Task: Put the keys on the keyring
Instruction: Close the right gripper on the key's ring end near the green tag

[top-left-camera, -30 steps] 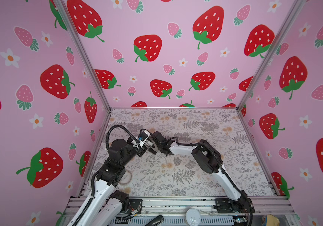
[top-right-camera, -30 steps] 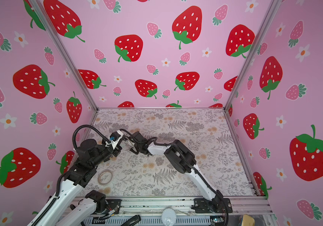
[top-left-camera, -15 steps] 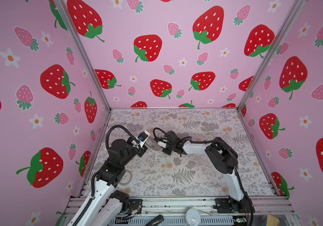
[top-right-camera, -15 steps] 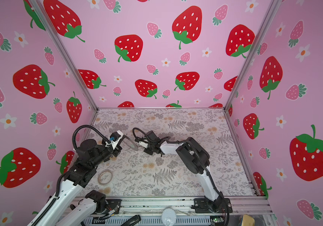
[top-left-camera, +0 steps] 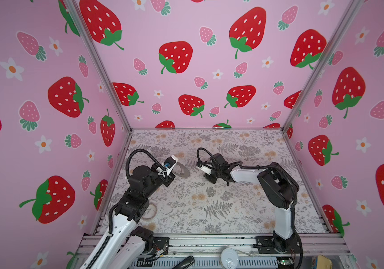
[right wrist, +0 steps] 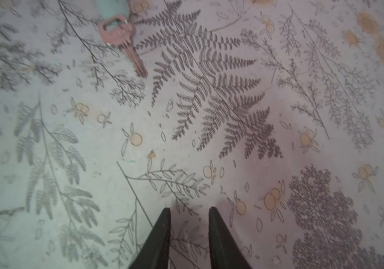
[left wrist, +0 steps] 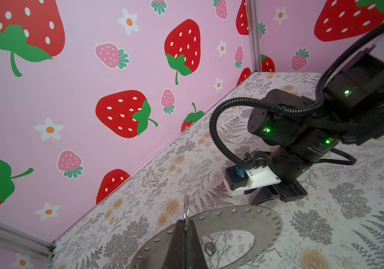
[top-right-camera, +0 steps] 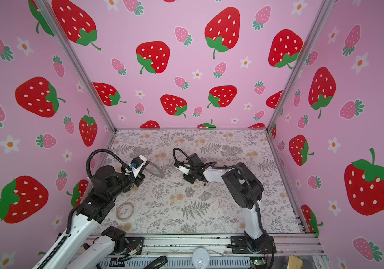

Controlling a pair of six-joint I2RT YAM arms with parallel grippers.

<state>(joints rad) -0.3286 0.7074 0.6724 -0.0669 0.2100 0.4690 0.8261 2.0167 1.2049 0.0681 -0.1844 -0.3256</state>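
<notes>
The left gripper [left wrist: 186, 223] is pressed together on the band of the grey keyring [left wrist: 256, 220] and holds it left of the middle of the table [top-left-camera: 233, 209]. A small key [right wrist: 122, 40] lies flat on the table close by. Its blade points away from the keyring, toward the right gripper [right wrist: 189, 209], whose fingers stand apart with nothing between them.

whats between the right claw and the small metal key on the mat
Bare floral mat only, between right claw and small metal key, per the right wrist view.
</notes>
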